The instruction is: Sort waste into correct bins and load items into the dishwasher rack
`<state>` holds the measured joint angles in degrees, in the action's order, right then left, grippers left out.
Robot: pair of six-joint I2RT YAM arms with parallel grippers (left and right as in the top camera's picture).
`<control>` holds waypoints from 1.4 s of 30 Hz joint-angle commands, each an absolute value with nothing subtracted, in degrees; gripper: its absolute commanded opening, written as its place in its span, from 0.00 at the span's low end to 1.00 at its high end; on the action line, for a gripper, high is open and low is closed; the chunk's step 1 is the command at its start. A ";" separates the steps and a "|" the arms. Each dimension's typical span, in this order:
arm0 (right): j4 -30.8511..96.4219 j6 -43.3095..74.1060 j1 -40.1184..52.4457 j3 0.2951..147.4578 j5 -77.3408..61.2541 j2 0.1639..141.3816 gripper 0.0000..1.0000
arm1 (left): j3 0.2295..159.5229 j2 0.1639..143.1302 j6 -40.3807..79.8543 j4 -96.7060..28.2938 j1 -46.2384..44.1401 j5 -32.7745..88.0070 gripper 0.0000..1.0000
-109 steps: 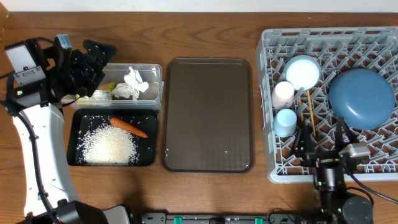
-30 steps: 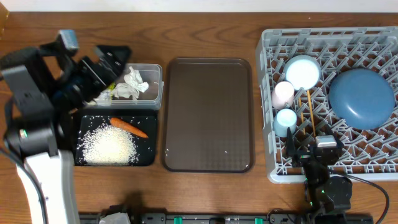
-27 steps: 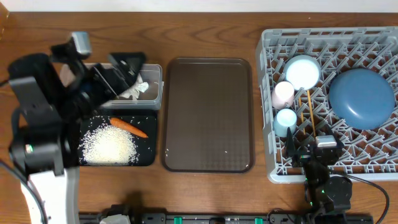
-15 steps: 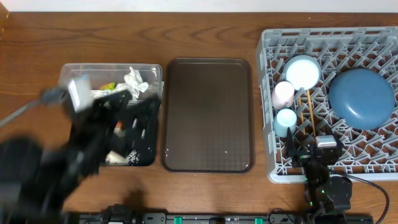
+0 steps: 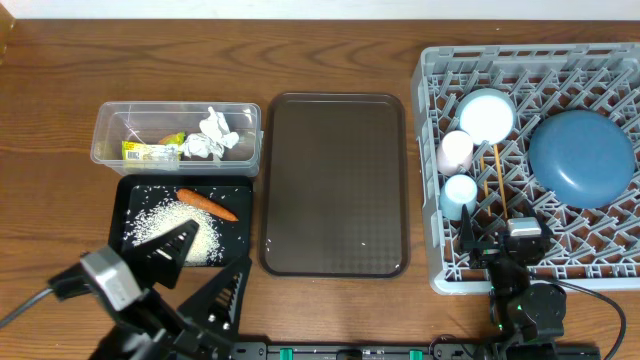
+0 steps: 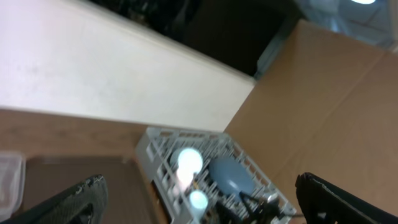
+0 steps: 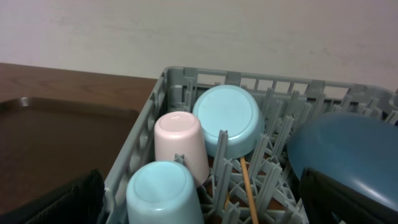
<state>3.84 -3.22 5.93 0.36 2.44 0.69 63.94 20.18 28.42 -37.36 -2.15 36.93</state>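
The grey dishwasher rack (image 5: 440, 180) at the right holds the dark blue plate (image 5: 582, 158), the light blue bowl (image 5: 487, 115), the pink cup (image 5: 455, 151), the light blue cup (image 5: 460, 192) and the chopsticks (image 5: 495, 175). The clear container (image 5: 110, 125) holds the white tissue (image 5: 212, 135) and the yellow-green wrapper (image 5: 150, 150). The black tray (image 5: 240, 195) holds the carrot (image 5: 207, 204) and rice (image 5: 180, 225). My left gripper (image 5: 195, 275) is open and empty at the front left. My right gripper (image 5: 508, 238) is open and empty at the rack's front edge. The right wrist view shows the cups (image 7: 180, 146) and bowl (image 7: 227, 121).
A dark brown serving tray (image 5: 334, 183) lies in the middle between the bins and the rack. A cardboard wall (image 6: 336, 106) shows at the right of the left wrist view. The wooden table (image 5: 330, 50) runs behind everything.
My left arm has swung from beside the clear container down to the front left edge of the table. The bins are now uncovered. The right arm has not moved in the last second.
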 commanded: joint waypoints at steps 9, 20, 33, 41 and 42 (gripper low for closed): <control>4.08 -3.90 7.53 0.30 3.01 0.34 0.99 | 40.84 7.20 27.46 -36.95 -2.44 29.43 0.99; 4.08 -3.90 7.53 0.30 3.01 0.34 0.99 | 23.77 0.08 27.44 -17.82 -2.46 24.60 0.98; 4.08 -3.90 7.53 0.30 3.01 0.34 0.99 | 9.74 0.12 24.34 7.51 -4.95 10.35 0.98; 4.08 -3.90 7.53 0.30 3.01 0.36 0.99 | 3.55 0.10 22.02 10.04 -5.02 1.87 0.98; 4.08 -3.92 7.53 0.30 3.01 0.36 0.99 | 2.85 0.10 21.78 10.04 -5.02 0.36 0.98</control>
<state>3.84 -3.22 5.93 0.36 2.46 0.69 4.21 0.62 23.66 9.54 -4.73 6.66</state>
